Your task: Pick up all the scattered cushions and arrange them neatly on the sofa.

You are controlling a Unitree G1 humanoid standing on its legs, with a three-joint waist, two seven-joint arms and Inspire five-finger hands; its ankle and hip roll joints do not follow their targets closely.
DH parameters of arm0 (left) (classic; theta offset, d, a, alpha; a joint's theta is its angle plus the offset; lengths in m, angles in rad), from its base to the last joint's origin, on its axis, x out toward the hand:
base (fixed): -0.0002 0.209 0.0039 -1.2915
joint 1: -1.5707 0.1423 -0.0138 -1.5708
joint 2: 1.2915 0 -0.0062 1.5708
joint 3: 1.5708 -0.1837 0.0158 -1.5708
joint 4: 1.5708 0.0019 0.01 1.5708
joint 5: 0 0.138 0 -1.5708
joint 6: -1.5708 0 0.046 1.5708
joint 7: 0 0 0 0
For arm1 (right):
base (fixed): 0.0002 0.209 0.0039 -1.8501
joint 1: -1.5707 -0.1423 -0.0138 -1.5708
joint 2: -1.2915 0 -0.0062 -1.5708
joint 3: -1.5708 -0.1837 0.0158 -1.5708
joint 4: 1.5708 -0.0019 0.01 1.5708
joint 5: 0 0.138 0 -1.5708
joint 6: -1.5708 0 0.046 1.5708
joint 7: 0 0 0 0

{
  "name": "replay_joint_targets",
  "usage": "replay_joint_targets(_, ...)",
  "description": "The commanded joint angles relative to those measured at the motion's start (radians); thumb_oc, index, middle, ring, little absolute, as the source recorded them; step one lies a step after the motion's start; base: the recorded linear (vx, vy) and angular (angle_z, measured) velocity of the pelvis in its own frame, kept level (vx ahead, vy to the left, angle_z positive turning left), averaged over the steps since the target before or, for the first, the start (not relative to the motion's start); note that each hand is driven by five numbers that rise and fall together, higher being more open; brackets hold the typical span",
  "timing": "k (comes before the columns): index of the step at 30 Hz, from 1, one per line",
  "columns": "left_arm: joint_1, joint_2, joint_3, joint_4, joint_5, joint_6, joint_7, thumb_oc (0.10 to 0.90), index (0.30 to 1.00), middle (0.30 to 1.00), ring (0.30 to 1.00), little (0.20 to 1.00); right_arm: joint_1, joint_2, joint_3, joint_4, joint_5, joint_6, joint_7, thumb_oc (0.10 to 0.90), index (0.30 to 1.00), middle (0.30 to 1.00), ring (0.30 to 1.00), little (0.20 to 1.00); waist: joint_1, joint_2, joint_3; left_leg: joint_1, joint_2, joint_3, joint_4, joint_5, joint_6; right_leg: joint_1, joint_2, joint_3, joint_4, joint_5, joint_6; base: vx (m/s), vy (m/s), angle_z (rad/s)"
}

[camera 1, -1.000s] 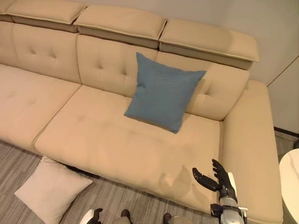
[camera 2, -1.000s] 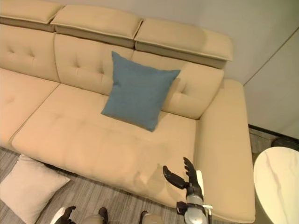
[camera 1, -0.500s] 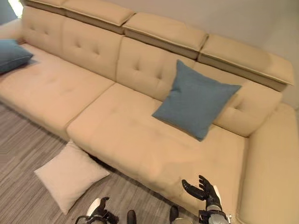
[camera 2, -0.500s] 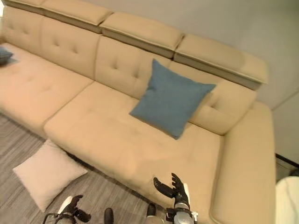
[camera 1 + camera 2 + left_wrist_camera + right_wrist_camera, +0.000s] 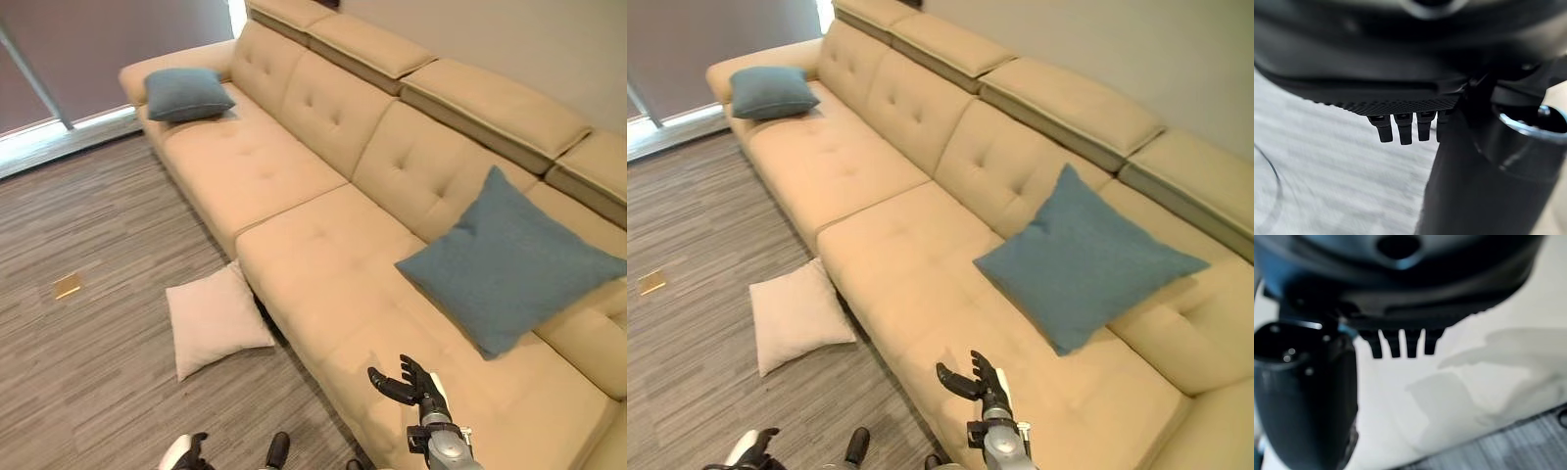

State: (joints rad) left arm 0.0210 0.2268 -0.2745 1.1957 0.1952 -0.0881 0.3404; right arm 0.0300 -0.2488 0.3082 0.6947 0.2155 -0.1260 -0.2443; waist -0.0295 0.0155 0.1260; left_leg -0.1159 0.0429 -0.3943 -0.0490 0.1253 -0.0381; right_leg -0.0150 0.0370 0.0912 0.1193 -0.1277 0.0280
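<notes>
Head views: the camera has swung left, bringing the sofa's (image 5: 323, 245) far end and a second blue cushion (image 5: 186, 93) into frame; the white cushion (image 5: 214, 318) awaits pickup on the floor (image 5: 78, 343), near the left hand (image 5: 186, 452).

Right wrist view: right hand (image 5: 1400, 340), fingers extended, empty, over the seat.

Left wrist view: left hand relaxed, empty.

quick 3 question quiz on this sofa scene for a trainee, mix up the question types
1. True or false: the cream cushion lies on the sofa seat.
2. Multiple choice: how many blue cushions are on the sofa? A one, B two, C three.
3. Fill in: the right robot hand is open and holds ____.

Key:
1. False. It lies on the floor, by the sofa's front edge.
2. B. One blue cushion by the far armrest, another blue cushion leaning on the backrest.
3. Nothing; it hangs over the seat's front edge.
</notes>
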Motion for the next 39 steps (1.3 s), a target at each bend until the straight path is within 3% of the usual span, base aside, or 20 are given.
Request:
replay_joint_targets(1, -0.093, 0.010, 0.032, -0.013, -0.119, -0.057, 0.033, 0.800, 0.900, 0.900, 0.900, 0.900, -0.052, -0.016, -0.007, -0.131, -0.047, -0.070, -0.009, 0.800, 0.900, 0.900, 0.900, 0.900, 0.014, -0.074, 0.070, -0.048, -0.145, 0.083, 0.084, -0.083, -0.005, 0.023, -0.028, -0.023, -0.036, -0.007, 0.024, -0.21, -0.069, 0.38)
replay_joint_targets(2, -0.094, 0.010, 0.032, -0.012, -0.119, -0.057, 0.033, 0.800, 0.900, 0.900, 0.900, 0.900, -0.053, -0.016, -0.007, -0.131, -0.047, -0.070, -0.009, 0.800, 0.900, 0.900, 0.900, 0.900, 0.013, -0.073, 0.068, -0.052, -0.145, 0.082, 0.084, -0.081, -0.005, 0.020, -0.028, -0.025, -0.038, -0.005, 0.025, -0.23, -0.055, 1.08)
replay_joint_targets(3, -0.096, -0.006, 0.038, -0.009, -0.140, -0.055, 0.040, 0.800, 0.900, 0.900, 0.900, 0.900, -0.060, -0.020, -0.008, -0.132, -0.052, -0.067, -0.014, 0.800, 0.900, 0.900, 0.900, 0.900, 0.000, -0.076, 0.078, -0.087, -0.127, 0.195, 0.103, -0.088, -0.001, 0.017, -0.038, -0.061, -0.040, -0.008, 0.029, -0.13, -0.016, 1.20)
replay_joint_targets(5, -0.104, -0.010, 0.067, -0.008, -0.129, -0.045, 0.046, 0.800, 0.900, 0.900, 0.900, 0.900, -0.069, -0.018, 0.009, -0.158, -0.066, -0.056, -0.022, 0.800, 0.900, 0.900, 0.900, 0.900, -0.020, -0.101, 0.067, -0.095, -0.004, 0.560, 0.181, -0.164, 0.014, 0.004, -0.095, -0.179, -0.079, 0.020, 0.043, -0.21, 0.010, 1.66)
replay_joint_targets(8, -0.085, 0.003, 0.073, 0.032, -0.083, -0.037, 0.067, 0.800, 0.900, 0.900, 0.900, 0.900, -0.066, -0.034, 0.029, -0.201, -0.079, -0.077, -0.004, 0.800, 0.900, 0.900, 0.900, 0.900, -0.015, -0.134, 0.063, -0.069, 0.024, 0.522, 0.272, -0.236, 0.000, 0.013, -0.130, -0.227, -0.077, 0.026, 0.033, -0.04, 0.034, 1.18)
replay_joint_targets(10, -0.079, 0.005, 0.080, 0.035, -0.090, -0.038, 0.068, 0.800, 0.900, 0.900, 0.900, 0.900, -0.060, -0.035, 0.033, -0.205, -0.085, -0.080, -0.003, 0.800, 0.900, 0.900, 0.900, 0.900, -0.017, -0.139, 0.058, -0.047, 0.047, 0.521, 0.259, -0.233, -0.001, 0.014, -0.136, -0.246, -0.071, 0.024, 0.027, 0.09, 0.103, 0.65)
replay_joint_targets(11, -0.062, 0.005, 0.092, 0.040, -0.107, -0.042, 0.070, 0.800, 0.900, 0.900, 0.900, 0.900, -0.038, -0.033, 0.023, -0.192, -0.089, -0.081, -0.005, 0.800, 0.900, 0.900, 0.900, 0.900, -0.024, -0.142, 0.045, 0.010, 0.117, 0.554, 0.197, -0.202, -0.013, 0.039, -0.146, -0.301, -0.071, 0.012, 0.027, 0.14, 0.138, 0.69)
replay_joint_targets(12, -0.062, 0.005, 0.092, 0.039, -0.107, -0.042, 0.070, 0.800, 0.900, 0.900, 0.900, 0.900, -0.038, -0.034, 0.023, -0.192, -0.089, -0.081, -0.005, 0.800, 0.900, 0.900, 0.900, 0.900, -0.025, -0.142, 0.047, 0.012, 0.117, 0.553, 0.195, -0.201, -0.013, 0.041, -0.146, -0.302, -0.071, 0.012, 0.026, 0.18, 0.258, 1.09)
replay_joint_targets(14, -0.054, 0.021, 0.098, 0.040, -0.100, -0.042, 0.074, 0.800, 0.900, 0.900, 0.900, 0.900, -0.005, -0.025, 0.021, -0.163, -0.090, -0.080, -0.003, 0.800, 0.900, 0.900, 0.900, 0.900, -0.030, -0.145, 0.037, 0.033, 0.216, 0.638, 0.076, -0.112, -0.072, 0.066, -0.157, -0.370, -0.092, 0.003, 0.046, 0.15, 0.256, 1.40)
replay_joint_targets(17, -0.055, 0.037, 0.092, 0.021, -0.083, -0.049, 0.073, 0.800, 0.900, 0.900, 0.900, 0.900, 0.011, -0.025, 0.030, -0.133, -0.110, -0.076, 0.007, 0.800, 0.900, 0.900, 0.900, 0.900, -0.027, -0.147, 0.036, 0.036, 0.275, 0.684, 0.031, -0.063, -0.105, 0.088, -0.180, -0.422, -0.130, 0.029, 0.073, 0.11, 0.292, 0.86)
replay_joint_targets(22, -0.055, 0.045, 0.086, 0.027, -0.077, -0.056, 0.068, 0.800, 0.900, 0.900, 0.900, 0.900, 0.005, -0.011, 0.031, -0.106, -0.123, -0.064, 0.020, 0.800, 0.900, 0.900, 0.900, 0.900, -0.004, -0.139, 0.024, 0.019, 0.209, 0.634, 0.066, -0.125, -0.095, 0.117, -0.247, -0.432, -0.130, 0.067, 0.116, 0.21, 0.442, 0.41)
replay_joint_targets(24, -0.062, 0.055, 0.095, 0.032, -0.094, -0.055, 0.056, 0.800, 0.900, 0.900, 0.900, 0.900, 0.003, 0.006, 0.030, -0.115, -0.114, -0.058, 0.027, 0.800, 0.900, 0.900, 0.900, 0.900, 0.011, -0.151, 0.028, 0.006, 0.162, 0.620, 0.114, -0.174, -0.064, 0.107, -0.314, -0.433, -0.060, 0.104, 0.135, 0.19, 0.395, 0.22)
replay_joint_targets(27, -0.064, 0.070, 0.122, 0.063, -0.109, -0.045, 0.055, 0.800, 0.900, 0.900, 0.900, 0.900, -0.015, 0.018, 0.051, -0.135, -0.123, -0.051, 0.042, 0.800, 0.900, 0.900, 0.900, 0.900, 0.021, -0.153, 0.043, 0.021, 0.074, 0.618, 0.144, -0.238, 0.010, 0.051, -0.435, -0.408, 0.124, 0.237, 0.145, 0.26, 0.538, 0.11)
replay_joint_targets(29, -0.068, 0.076, 0.131, 0.077, -0.108, -0.035, 0.058, 0.800, 0.900, 0.900, 0.900, 0.900, -0.014, 0.023, 0.062, -0.142, -0.147, -0.054, 0.039, 0.800, 0.900, 0.900, 0.900, 0.900, 0.008, -0.133, 0.055, 0.043, 0.045, 0.604, 0.144, -0.262, 0.040, 0.001, -0.452, -0.359, 0.246, 0.270, 0.133, 0.32, 0.513, 0.12)
replay_joint_targets(30, -0.067, 0.082, 0.135, 0.085, -0.093, -0.020, 0.054, 0.800, 0.900, 0.900, 0.900, 0.900, 0.018, 0.019, 0.061, -0.173, -0.169, -0.055, 0.032, 0.800, 0.900, 0.900, 0.900, 0.900, -0.032, -0.111, 0.054, 0.081, 0.019, 0.588, 0.116, -0.257, 0.057, -0.061, -0.369, -0.267, 0.294, 0.232, 0.097, 0.21, 0.273, 0.31)
replay_joint_targets(31, -0.067, 0.082, 0.135, 0.084, -0.093, -0.019, 0.054, 0.800, 0.900, 0.900, 0.900, 0.900, 0.018, 0.018, 0.061, -0.173, -0.169, -0.055, 0.032, 0.800, 0.900, 0.900, 0.900, 0.900, -0.031, -0.112, 0.055, 0.082, 0.019, 0.589, 0.116, -0.257, 0.057, -0.062, -0.369, -0.266, 0.296, 0.231, 0.097, 0.41, 0.410, 0.55)
replay_joint_targets(33, -0.081, 0.088, 0.146, 0.082, -0.096, -0.018, 0.058, 0.800, 0.900, 0.900, 0.900, 0.900, 0.045, -0.004, 0.067, -0.192, -0.219, -0.059, 0.019, 0.800, 0.900, 0.900, 0.900, 0.900, -0.084, -0.090, 0.069, 0.156, -0.003, 0.561, 0.071, -0.278, 0.055, -0.161, -0.222, -0.220, 0.254, 0.094, 0.069, 0.39, 0.194, 0.63)
replay_joint_targets(35, -0.088, 0.088, 0.147, 0.079, -0.100, -0.018, 0.056, 0.800, 0.900, 0.900, 0.900, 0.900, 0.053, -0.006, 0.066, -0.195, -0.218, -0.058, 0.021, 0.800, 0.900, 0.900, 0.900, 0.900, -0.094, -0.091, 0.073, 0.172, -0.013, 0.547, 0.060, -0.283, 0.054, -0.169, -0.201, -0.217, 0.212, 0.095, 0.077, 0.24, 0.039, 0.42)
replay_joint_targets(37, -0.108, 0.092, 0.143, 0.079, -0.099, -0.015, 0.052, 0.800, 0.900, 0.900, 0.900, 0.900, 0.059, -0.006, 0.069, -0.186, -0.205, -0.060, 0.025, 0.800, 0.900, 0.900, 0.900, 0.900, -0.132, -0.098, 0.080, 0.239, -0.041, 0.519, 0.023, -0.304, 0.049, -0.227, -0.132, -0.205, 0.066, 0.133, 0.093, 0.37, 0.009, 0.42)
replay_joint_targets(39, -0.133, 0.091, 0.129, 0.080, -0.086, -0.014, 0.050, 0.800, 0.900, 0.900, 0.900, 0.900, 0.058, -0.012, 0.077, -0.177, -0.206, -0.061, 0.030, 0.800, 0.900, 0.900, 0.900, 0.900, -0.155, -0.101, 0.079, 0.301, -0.057, 0.498, -0.002, -0.331, 0.041, -0.276, -0.108, -0.257, -0.053, 0.184, 0.120, 0.57, -0.055, 0.33)
